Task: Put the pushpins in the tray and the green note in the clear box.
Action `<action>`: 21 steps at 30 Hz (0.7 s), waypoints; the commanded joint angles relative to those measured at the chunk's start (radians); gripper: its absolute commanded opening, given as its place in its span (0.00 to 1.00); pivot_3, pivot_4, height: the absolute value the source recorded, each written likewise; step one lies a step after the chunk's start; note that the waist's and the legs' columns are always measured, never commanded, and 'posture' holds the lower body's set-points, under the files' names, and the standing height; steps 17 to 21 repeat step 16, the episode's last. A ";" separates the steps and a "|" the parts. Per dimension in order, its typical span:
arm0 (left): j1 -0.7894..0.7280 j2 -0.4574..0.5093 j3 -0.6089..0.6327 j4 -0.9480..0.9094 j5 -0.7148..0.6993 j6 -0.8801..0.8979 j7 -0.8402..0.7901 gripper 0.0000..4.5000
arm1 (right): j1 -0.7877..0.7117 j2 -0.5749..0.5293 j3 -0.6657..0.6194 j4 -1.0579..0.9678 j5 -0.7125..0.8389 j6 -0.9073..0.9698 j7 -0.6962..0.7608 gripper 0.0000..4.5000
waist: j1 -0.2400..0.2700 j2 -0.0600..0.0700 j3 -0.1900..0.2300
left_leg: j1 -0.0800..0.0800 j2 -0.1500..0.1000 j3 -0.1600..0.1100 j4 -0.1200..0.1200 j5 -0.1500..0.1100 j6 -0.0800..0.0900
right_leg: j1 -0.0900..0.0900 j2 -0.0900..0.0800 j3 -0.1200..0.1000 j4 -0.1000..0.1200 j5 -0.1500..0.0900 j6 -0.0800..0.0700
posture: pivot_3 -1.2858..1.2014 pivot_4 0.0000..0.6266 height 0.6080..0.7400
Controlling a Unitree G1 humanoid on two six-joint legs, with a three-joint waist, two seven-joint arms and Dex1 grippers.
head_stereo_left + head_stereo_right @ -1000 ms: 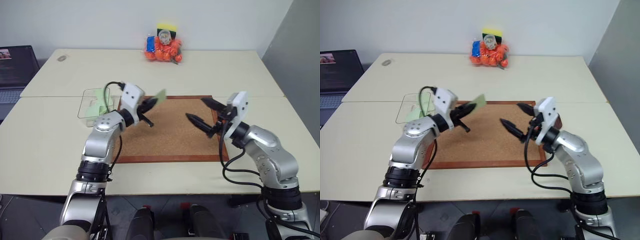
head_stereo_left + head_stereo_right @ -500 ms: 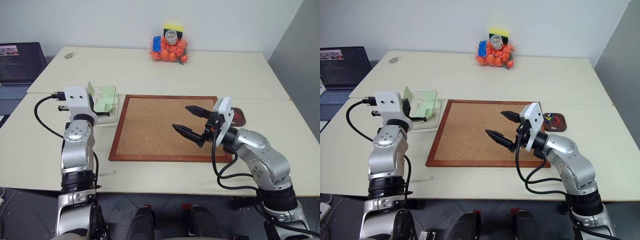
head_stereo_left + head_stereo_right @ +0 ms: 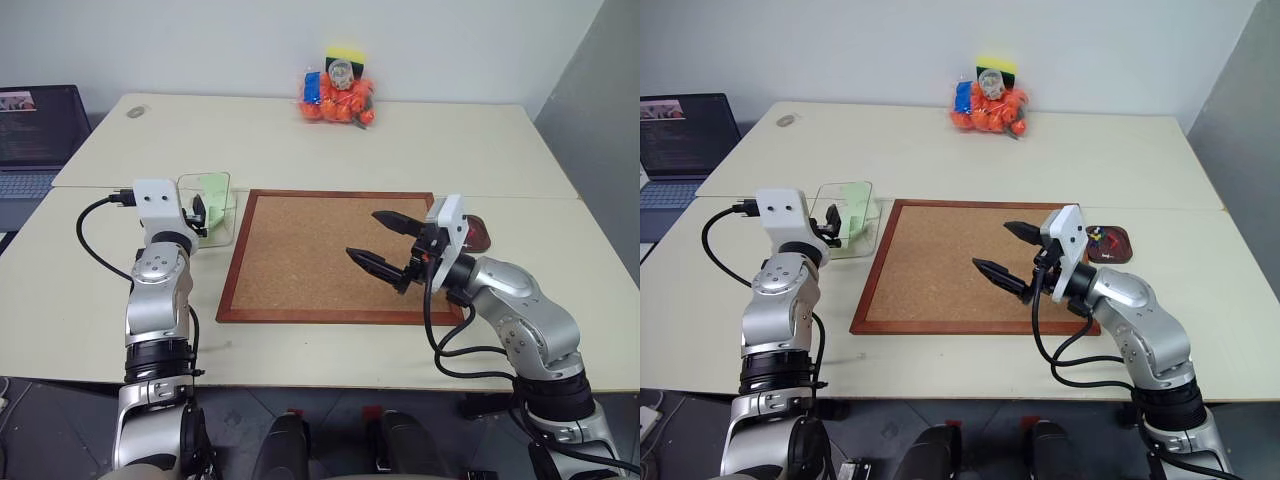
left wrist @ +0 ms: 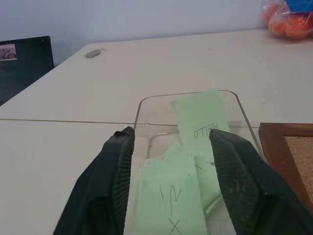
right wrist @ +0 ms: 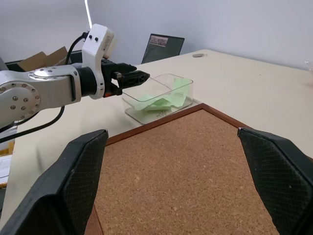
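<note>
Left gripper (image 4: 168,161) released at the clear box (image 4: 242,115); green note (image 4: 203,127) lying inside, just beyond the fingertips. Right gripper (image 3: 385,243) spread, empty.

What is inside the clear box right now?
The clear box holds pale green notes, overlapping; one reads HELLO. The open left gripper covers its near corners, and the box floor under the notes cannot be seen.
</note>
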 commanded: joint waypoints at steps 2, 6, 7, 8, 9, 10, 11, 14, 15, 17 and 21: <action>0.031 -0.005 -0.068 -0.149 -0.069 -0.027 -0.150 0.86 | 0.023 -0.007 -0.022 -0.043 -0.061 -0.033 -0.076 1.00 | 0.000 0.000 0.000 | 0.000 0.000 0.000 0.000 0.000 0.000 | 0.000 0.000 0.000 0.000 0.000 0.000 | 0.52 0.24 1.00; 0.107 -0.020 -0.112 -0.293 -0.111 0.037 -0.209 0.96 | 0.056 0.019 -0.019 -0.032 -0.175 -0.036 -0.223 1.00 | 0.001 0.000 0.000 | 0.000 0.000 0.001 0.000 0.000 0.000 | 0.000 -0.001 0.001 0.000 0.000 0.000 | 0.52 0.24 1.00; 0.126 -0.027 -0.114 -0.322 -0.121 0.050 -0.209 0.96 | 0.064 0.028 -0.017 -0.028 -0.206 -0.038 -0.260 1.00 | 0.000 0.000 0.000 | 0.000 0.000 0.001 0.000 0.000 0.000 | 0.000 -0.001 0.001 0.000 0.000 0.000 | 0.52 0.24 1.00; 0.138 -0.032 -0.113 -0.341 -0.127 0.061 -0.208 0.96 | 0.068 0.035 -0.017 -0.027 -0.225 -0.040 -0.283 1.00 | -0.001 0.000 0.000 | 0.000 0.000 0.001 0.000 0.000 0.000 | 0.000 -0.001 0.001 0.000 0.000 0.000 | 0.52 0.24 1.00; 0.160 -0.041 -0.116 -0.367 -0.130 0.071 -0.202 0.96 | 0.076 0.045 -0.017 -0.025 -0.249 -0.043 -0.312 1.00 | -0.001 0.000 0.000 | 0.001 0.000 0.001 0.000 0.000 0.000 | 0.000 -0.001 0.001 0.000 0.000 0.000 | 0.52 0.24 1.00; 0.193 -0.051 -0.124 -0.400 -0.124 0.073 -0.192 0.96 | 0.089 0.057 -0.016 -0.024 -0.270 -0.045 -0.342 1.00 | -0.003 0.000 0.000 | 0.001 0.000 0.001 0.000 0.000 0.000 | 0.000 -0.001 0.001 0.000 0.000 0.000 | 0.52 0.24 1.00; 0.231 -0.061 -0.133 -0.435 -0.116 0.073 -0.182 0.96 | 0.105 0.067 -0.012 -0.023 -0.296 -0.050 -0.371 1.00 | -0.004 0.000 0.000 | 0.001 0.001 0.001 0.000 0.000 0.000 | 0.000 0.000 0.002 0.000 0.000 0.000 | 0.52 0.24 1.00; 0.325 -0.113 -0.121 -0.514 -0.129 0.098 -0.135 0.96 | 0.158 0.104 -0.003 -0.024 -0.347 -0.054 -0.440 1.00 | -0.006 0.000 0.000 | 0.001 0.001 0.001 0.000 0.000 0.000 | 0.000 -0.001 0.003 0.000 0.000 0.000 | 0.52 0.24 1.00; 0.346 -0.122 -0.120 -0.530 -0.126 0.104 -0.124 0.96 | 0.171 0.114 0.000 -0.025 -0.358 -0.058 -0.451 1.00 | -0.005 0.000 0.000 | 0.000 0.000 0.001 0.000 0.000 0.000 | 0.000 -0.001 0.003 0.000 0.000 0.000 | 0.52 0.24 1.00; 0.369 -0.128 -0.123 -0.539 -0.114 0.106 -0.113 0.96 | 0.186 0.120 0.008 -0.027 -0.377 -0.064 -0.464 1.00 | -0.005 0.000 0.000 | 0.000 0.000 0.001 0.000 0.000 0.000 | 0.000 -0.001 0.003 0.000 0.000 0.000 | 0.52 0.24 1.00; 0.369 -0.128 -0.123 -0.539 -0.114 0.106 -0.113 0.96 | 0.186 0.120 0.008 -0.027 -0.377 -0.064 -0.464 1.00 | -0.005 0.000 0.000 | 0.000 0.000 0.001 0.000 0.000 0.000 | 0.000 -0.001 0.003 0.000 0.000 0.000 | 0.52 0.24 1.00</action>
